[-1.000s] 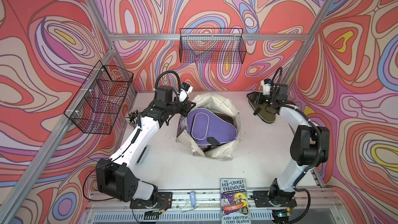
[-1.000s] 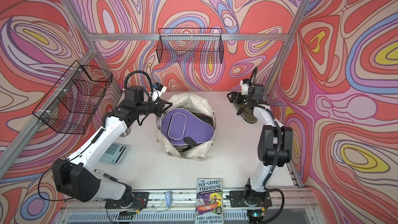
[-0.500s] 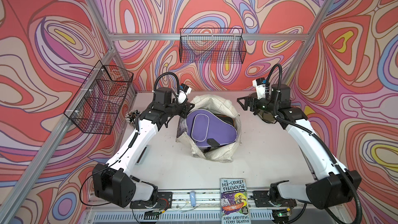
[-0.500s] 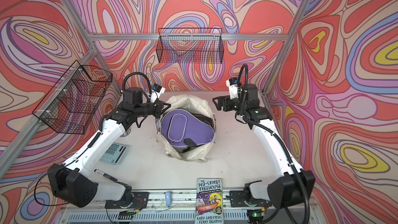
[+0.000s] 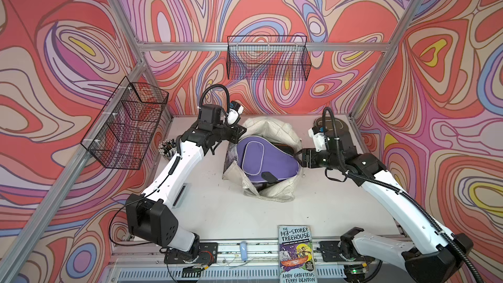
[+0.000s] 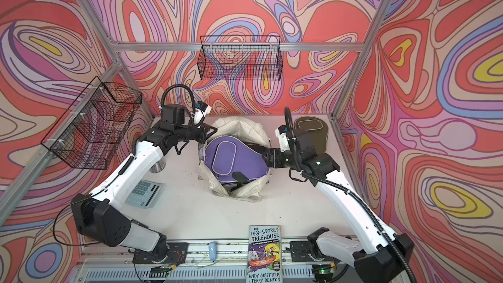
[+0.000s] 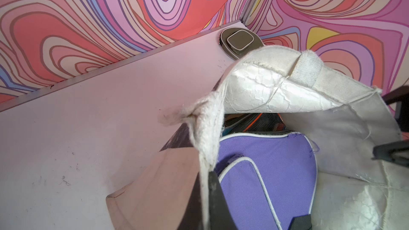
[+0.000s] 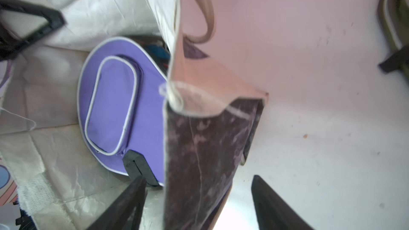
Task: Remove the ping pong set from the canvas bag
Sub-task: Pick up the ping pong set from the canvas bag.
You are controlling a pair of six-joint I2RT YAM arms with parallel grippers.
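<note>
In both top views the large cream-white canvas bag [image 5: 272, 129] is slumping open near the middle of the white tabletop [image 5: 231, 213], a little toward 12 o'clock. A purple paddle-shaped zip case [image 5: 261, 159] is lying in its mouth, on top of darker items I cannot make out. The left pincer [image 5: 236, 136] is clenching the bag's rim at about 10 o'clock. The right pincer [image 5: 301, 157] is sitting at the rim at 3 o'clock. An olive green paddle-shaped zip case [image 6: 313, 130] is lying outside the bag in the tabletop's 1 o'clock corner, well apart from it. A paperback book [image 5: 296, 257] is lying at the 6 o'clock edge, and a grey calculator [image 6: 143, 194] at 8 o'clock, beside the left arm.

In the left wrist view the canvas bag [image 7: 254, 85] rim is running into the left pincer [image 7: 209, 186], which is pinching it tight. The purple case [image 7: 265, 162] is lying just beside it inside the bag, and the olive green case [image 7: 240, 40] is resting far off by the wall.

The right wrist view is somewhat blurred. The right pincer [image 8: 198, 178] is closing, its dark fingers [image 8: 128, 202] spread either side of the bag's grey-purple side panel [image 8: 205, 151]. One finger is inside the bag and one outside, with a gap showing on the outer side. The purple case [image 8: 115, 98] is lying inside the bag.
</note>
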